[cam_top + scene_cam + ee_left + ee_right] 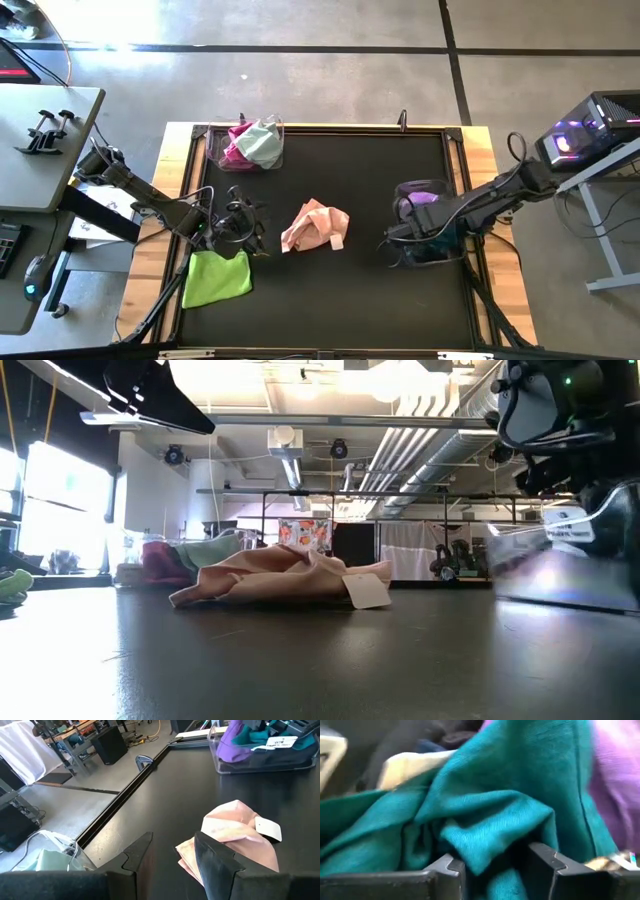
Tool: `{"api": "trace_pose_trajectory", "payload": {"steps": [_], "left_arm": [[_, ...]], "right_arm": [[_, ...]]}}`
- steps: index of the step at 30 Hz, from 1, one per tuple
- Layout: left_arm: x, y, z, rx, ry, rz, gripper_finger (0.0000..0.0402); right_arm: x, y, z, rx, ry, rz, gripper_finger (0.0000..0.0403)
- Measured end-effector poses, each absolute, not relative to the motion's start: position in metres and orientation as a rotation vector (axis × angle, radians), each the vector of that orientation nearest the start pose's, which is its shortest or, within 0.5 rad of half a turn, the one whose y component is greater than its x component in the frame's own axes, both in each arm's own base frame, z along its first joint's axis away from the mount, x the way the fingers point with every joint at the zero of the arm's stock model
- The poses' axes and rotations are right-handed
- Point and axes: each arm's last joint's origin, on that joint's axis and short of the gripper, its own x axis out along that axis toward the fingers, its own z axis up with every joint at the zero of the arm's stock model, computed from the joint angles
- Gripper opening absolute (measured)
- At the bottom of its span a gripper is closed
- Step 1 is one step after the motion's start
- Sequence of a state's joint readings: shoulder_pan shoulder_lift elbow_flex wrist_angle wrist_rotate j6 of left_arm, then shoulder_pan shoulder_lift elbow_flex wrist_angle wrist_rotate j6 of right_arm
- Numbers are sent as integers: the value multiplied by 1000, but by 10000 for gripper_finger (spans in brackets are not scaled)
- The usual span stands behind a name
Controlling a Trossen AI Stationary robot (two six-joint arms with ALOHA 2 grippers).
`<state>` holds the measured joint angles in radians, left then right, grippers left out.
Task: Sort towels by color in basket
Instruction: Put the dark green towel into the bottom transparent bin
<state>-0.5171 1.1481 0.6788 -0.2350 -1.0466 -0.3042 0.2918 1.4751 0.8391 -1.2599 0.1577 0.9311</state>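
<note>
A peach-pink towel (315, 226) (285, 578) lies crumpled at mid-table, its white label (268, 828) on top. My left gripper (243, 226) (172, 854) is open just left of it, fingers pointing at it without touching. A lime green towel (217, 278) lies flat near my left gripper. My right gripper (408, 246) (497, 862) is open and down in the right basket (462, 240), over a dark teal towel (490, 815) beside a purple one (615, 775) (424, 197). The far-left basket (213, 152) holds magenta (235, 152) and mint (263, 142) towels. My right gripper comes at the dark teal towel from above, inside the right basket. A raised fold of it (492, 847) fills the gap between the two open fingers (451, 868). The towel rests on the other cloths in the basket and is not lifted.
The black mat has a raised black rim (160, 200) all round. The clear right basket (260, 765) (565, 575) stands close to the right rim. Free mat lies between the peach-pink towel and the right basket, and along the near edge.
</note>
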Motion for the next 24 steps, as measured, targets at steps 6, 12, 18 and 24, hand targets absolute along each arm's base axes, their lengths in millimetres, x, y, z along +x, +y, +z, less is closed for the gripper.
{"api": "trace_pose_trajectory", "payload": {"steps": [6, 12, 18, 24], "left_arm": [[204, -87, 234, 211, 419, 573, 131], [204, -87, 234, 210, 418, 573, 131], [204, -87, 234, 210, 418, 572, 131], [204, -87, 234, 210, 418, 573, 131]], "right_arm": [[175, 47, 168, 256, 1665, -771, 128], [163, 48, 190, 348, 1538, -824, 128], [152, 50, 221, 508, 1410, -890, 128], [145, 51, 251, 569, 1327, -960, 128]]}}
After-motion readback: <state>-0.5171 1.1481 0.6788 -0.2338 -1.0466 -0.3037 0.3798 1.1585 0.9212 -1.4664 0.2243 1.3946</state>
